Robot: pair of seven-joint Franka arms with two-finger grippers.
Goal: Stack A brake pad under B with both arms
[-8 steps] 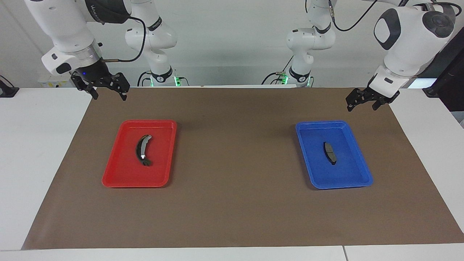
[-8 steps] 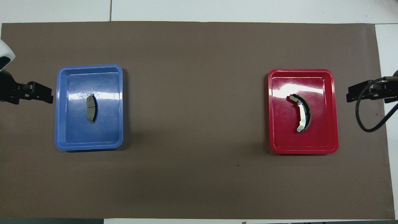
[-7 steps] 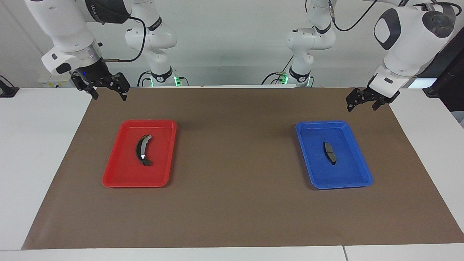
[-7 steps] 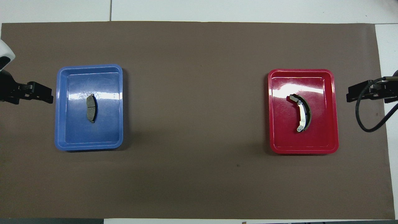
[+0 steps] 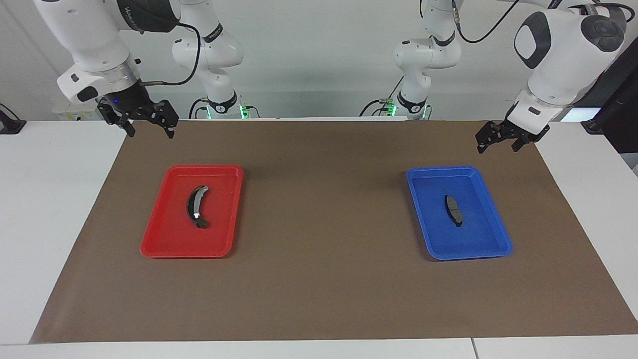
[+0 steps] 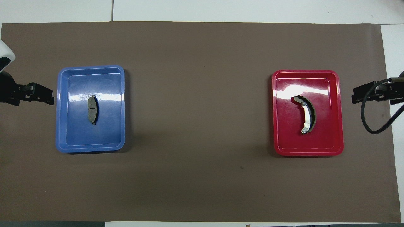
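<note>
Each part lies alone in its own tray, the short pad (image 5: 453,210) in the blue tray (image 5: 491,249) at the frame's right and the curved shoe (image 5: 196,206) in the red tray (image 5: 164,244) at its left, so the left pincer (image 5: 498,142) at upper right and the right pincer (image 5: 151,128) at upper left hang open and empty, one arm per part.

The blue tray (image 6: 91,145) and red tray (image 6: 307,149) look like glossy, smooth plastic catching glare. The A brake pad (image 6: 92,109) is matt grey; B (image 6: 307,115) carries a shiny metal strip. The brown mat (image 6: 195,94) looks matt, like paper.

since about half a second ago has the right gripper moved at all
No. The right gripper hangs open over the mat's corner nearer the robots than the red tray, at the same spot against that tray's rim as before.
</note>
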